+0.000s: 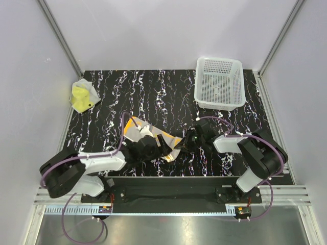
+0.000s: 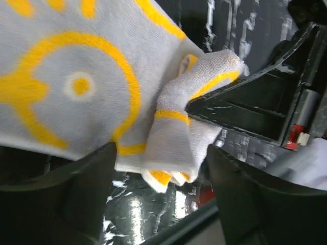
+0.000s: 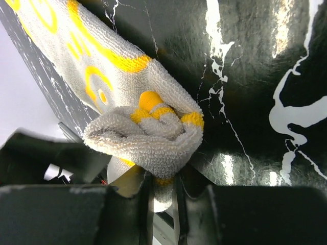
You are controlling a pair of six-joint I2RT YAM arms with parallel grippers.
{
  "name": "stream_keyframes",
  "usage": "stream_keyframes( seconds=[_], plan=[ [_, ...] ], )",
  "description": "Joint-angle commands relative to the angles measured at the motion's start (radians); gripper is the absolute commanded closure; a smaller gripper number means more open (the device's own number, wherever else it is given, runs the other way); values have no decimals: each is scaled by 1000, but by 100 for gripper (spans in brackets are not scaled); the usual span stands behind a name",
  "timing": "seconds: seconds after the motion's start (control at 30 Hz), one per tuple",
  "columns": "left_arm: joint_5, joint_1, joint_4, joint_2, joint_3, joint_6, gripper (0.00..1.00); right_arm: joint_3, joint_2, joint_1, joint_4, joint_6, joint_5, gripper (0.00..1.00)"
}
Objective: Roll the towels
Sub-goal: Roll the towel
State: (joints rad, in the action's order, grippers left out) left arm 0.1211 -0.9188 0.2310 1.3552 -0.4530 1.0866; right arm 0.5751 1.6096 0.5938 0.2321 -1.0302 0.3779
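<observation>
Left gripper [image 2: 161,176] jaws stand wide, one on each side of the towel [image 2: 76,87], not holding it. Right gripper [image 3: 163,204] jaws are narrow and pinch the small roll at one end of the towel. It lies mid tabletop [image 1: 153,92], mostly flat, so rolling looks just begun. Next, the roll needs turning over the flat part, kept tight. Second towel [image 1: 82,96] sits far left.
</observation>
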Motion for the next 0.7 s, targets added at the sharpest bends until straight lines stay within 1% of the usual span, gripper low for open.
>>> stream_keyframes(
  seconds=[0.0, 0.03, 0.1, 0.13, 0.2, 0.23, 0.27, 0.3, 0.33, 0.4, 0.47, 0.53, 0.67],
  plan=[
    [291, -124, -342, -80, -90, -93, 20, 45, 1, 9, -51, 32, -27, 88],
    [424, -208, -384, -91, -152, -114, 20, 49, 0, 9, -77, 35, -25, 88],
    [544, -290, -483, -82, -214, -134, 20, 66, -4, 11, -109, 44, -30, 88],
    [648, -367, -499, -62, -261, -169, 21, 72, -4, 11, -146, 47, -31, 88],
    [751, -452, -504, -36, -303, -226, 21, 97, -10, 11, -184, 58, -34, 88],
    [838, -524, -498, 0, -318, -287, 21, 106, -17, 11, -223, 61, -37, 88],
    [873, -557, -489, 22, -352, -319, 21, 112, -20, 11, -226, 67, -39, 88],
    [918, -581, -451, 44, -363, -396, 21, 124, -27, 11, -262, 70, -37, 88],
    [930, -615, -435, 94, -378, -425, 21, 129, -39, 11, -290, 71, -37, 88],
    [930, -626, -406, 143, -412, -480, 22, 143, -53, 11, -312, 79, -39, 88],
    [914, -626, -386, 202, -426, -508, 24, 150, -69, 11, -335, 84, -33, 88],
    [870, -624, -320, 240, -423, -573, 25, 152, -77, 9, -347, 87, -28, 88],
    [816, -609, -285, 309, -444, -616, 27, 146, -93, 11, -349, 88, -5, 88]
  ],
)
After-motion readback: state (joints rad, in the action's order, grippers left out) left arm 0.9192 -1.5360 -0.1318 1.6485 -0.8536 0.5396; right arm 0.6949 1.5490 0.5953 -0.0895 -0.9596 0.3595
